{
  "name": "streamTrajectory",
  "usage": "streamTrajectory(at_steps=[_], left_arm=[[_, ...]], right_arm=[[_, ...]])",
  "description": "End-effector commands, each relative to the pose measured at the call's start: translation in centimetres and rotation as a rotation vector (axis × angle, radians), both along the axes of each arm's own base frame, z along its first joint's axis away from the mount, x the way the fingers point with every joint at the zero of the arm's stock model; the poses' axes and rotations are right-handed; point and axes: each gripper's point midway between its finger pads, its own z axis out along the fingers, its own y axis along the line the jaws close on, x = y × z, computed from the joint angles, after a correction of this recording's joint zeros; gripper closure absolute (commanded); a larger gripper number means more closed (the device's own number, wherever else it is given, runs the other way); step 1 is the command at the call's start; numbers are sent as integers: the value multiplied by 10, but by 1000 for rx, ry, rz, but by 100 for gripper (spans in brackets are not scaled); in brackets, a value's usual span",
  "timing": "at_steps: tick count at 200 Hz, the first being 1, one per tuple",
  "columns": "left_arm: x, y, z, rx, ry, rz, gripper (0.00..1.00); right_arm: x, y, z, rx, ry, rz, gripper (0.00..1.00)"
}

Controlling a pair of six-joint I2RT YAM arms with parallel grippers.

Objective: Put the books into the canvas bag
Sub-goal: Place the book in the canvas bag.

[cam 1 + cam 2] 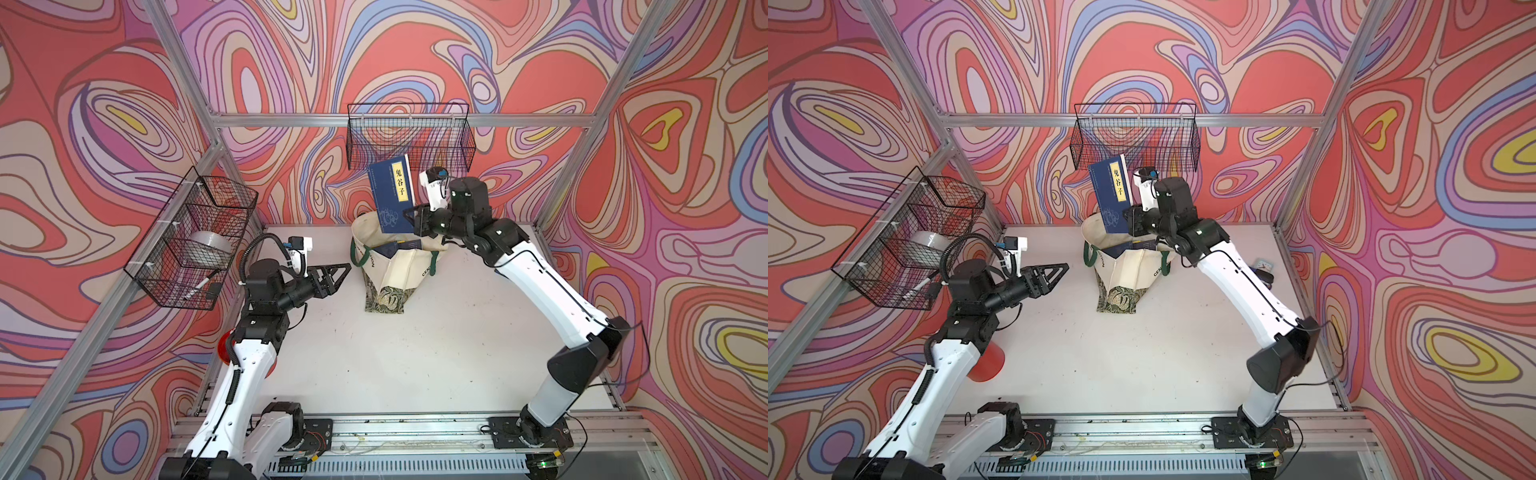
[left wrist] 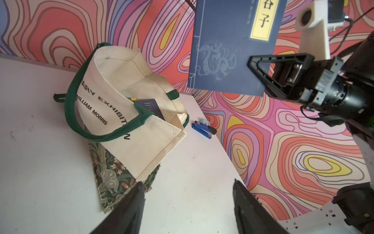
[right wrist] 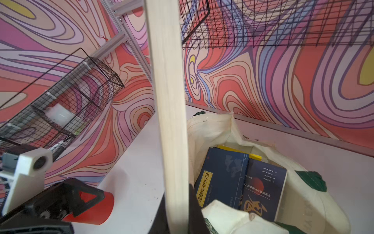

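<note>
navy books 2 (image 1: 390, 195) (image 3: 220, 178) | dark book 1 (image 3: 263, 192) | yellow book 1 (image 3: 254, 156) | bag 1 (image 1: 401, 274) | wire baskets 2 (image 1: 409, 137) (image 1: 195, 241) | red cup 1 (image 1: 986, 365) | blue stapler 1 (image 2: 203, 128)

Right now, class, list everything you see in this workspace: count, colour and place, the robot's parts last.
held book: one, navy, yellow label, above the bag's mouth.
canvas bag: one, cream, green handles, far middle of table.
books in bag: at least three; navy book, dark blue book, yellow book beneath.
back basket: one, black wire, back wall.
side basket: one, black wire, left wall.
tape roll: one, grey, in side basket.
red cup: one, by the left arm.
stapler: one, blue, on table right of bag.
table: one, white.
left hand: open, empty, beside the bag.
right hand: shut on the held book.
</note>
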Motion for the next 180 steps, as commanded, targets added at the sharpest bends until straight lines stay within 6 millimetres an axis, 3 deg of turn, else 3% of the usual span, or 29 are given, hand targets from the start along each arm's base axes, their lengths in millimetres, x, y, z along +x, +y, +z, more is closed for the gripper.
streamTrajectory(at_steps=[1, 50, 106, 180], left_arm=[[-2, -1, -12, 32, 7, -7, 31], [-5, -1, -32, 50, 39, -15, 31], [-7, 0, -40, 77, 60, -19, 31], [-9, 2, -52, 102, 91, -12, 31]], right_arm=[[11, -4, -48, -134, 116, -10, 100], [24, -13, -106, -306, 206, -39, 100], [40, -1, -158, -377, 343, 8, 100], [52, -21, -162, -450, 353, -95, 100]])
